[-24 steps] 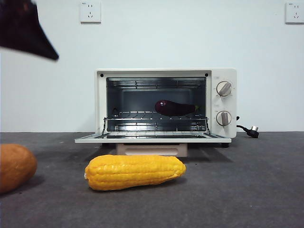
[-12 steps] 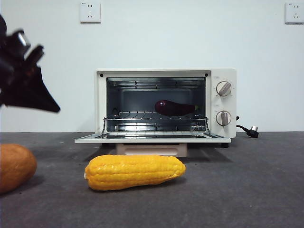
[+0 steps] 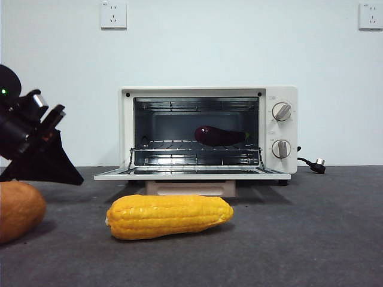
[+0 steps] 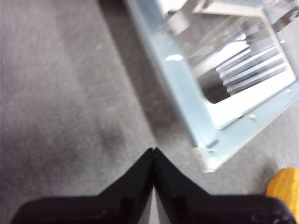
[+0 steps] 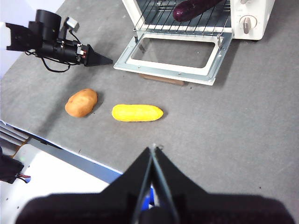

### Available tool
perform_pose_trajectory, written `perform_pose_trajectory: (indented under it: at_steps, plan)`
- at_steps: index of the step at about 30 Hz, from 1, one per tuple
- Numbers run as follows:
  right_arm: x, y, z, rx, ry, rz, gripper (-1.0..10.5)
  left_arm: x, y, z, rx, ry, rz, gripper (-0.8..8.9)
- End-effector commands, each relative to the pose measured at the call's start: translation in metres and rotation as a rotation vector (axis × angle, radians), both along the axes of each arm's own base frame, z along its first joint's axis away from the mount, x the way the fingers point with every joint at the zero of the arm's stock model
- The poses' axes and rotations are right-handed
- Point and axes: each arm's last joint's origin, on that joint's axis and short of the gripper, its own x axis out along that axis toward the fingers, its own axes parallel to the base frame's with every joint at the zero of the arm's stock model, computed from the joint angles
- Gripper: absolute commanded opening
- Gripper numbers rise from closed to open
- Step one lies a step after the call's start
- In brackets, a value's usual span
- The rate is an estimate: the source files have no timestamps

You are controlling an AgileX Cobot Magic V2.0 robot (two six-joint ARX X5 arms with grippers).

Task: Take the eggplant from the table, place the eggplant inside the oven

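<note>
The eggplant (image 3: 220, 136) lies on the wire rack (image 3: 179, 145) inside the oven (image 3: 208, 130), toward the side with the two knobs (image 3: 282, 111), its stem end pointing at that side wall; the right wrist view shows its purple body (image 5: 194, 9) on the same rack bars. The left tool (image 4: 153, 152) has its two black jaws pressed together to a point and grips nothing; it hovers low over the bench (image 3: 299, 239), tip aimed at the near corner of the oven's lowered door (image 4: 187, 88). In the front view this tool (image 3: 75, 179) comes in from the left edge, just above the orange-brown vegetable (image 3: 19, 209), and the right wrist view shows it (image 5: 108, 60) near the door's outer corner but apart from it. The right tool (image 5: 153, 150) is likewise closed with nothing between its jaws, held high above the front edge of the bench, well apart from everything. The door (image 3: 191, 174) lies open and flat. The yellow corn cob (image 3: 170, 216) rests on the bench in front of the door, with the orange-brown vegetable beside it. A black plug (image 3: 319, 165) lies by the oven's knob side.
</note>
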Motion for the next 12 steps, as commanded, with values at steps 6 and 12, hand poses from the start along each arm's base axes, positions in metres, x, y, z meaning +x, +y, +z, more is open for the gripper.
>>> perform_pose_trajectory:
  at_steps: [6, 12]
  plan:
    - [-0.002, -0.001, -0.002, 0.007, 0.031, -0.011, -0.1, 0.005, -0.007, -0.01, -0.043, -0.01, -0.025, -0.07]
    - [-0.002, -0.001, -0.002, 0.009, 0.032, -0.012, -0.1, 0.007, -0.018, -0.009, -0.048, -0.033, -0.044, -0.07]
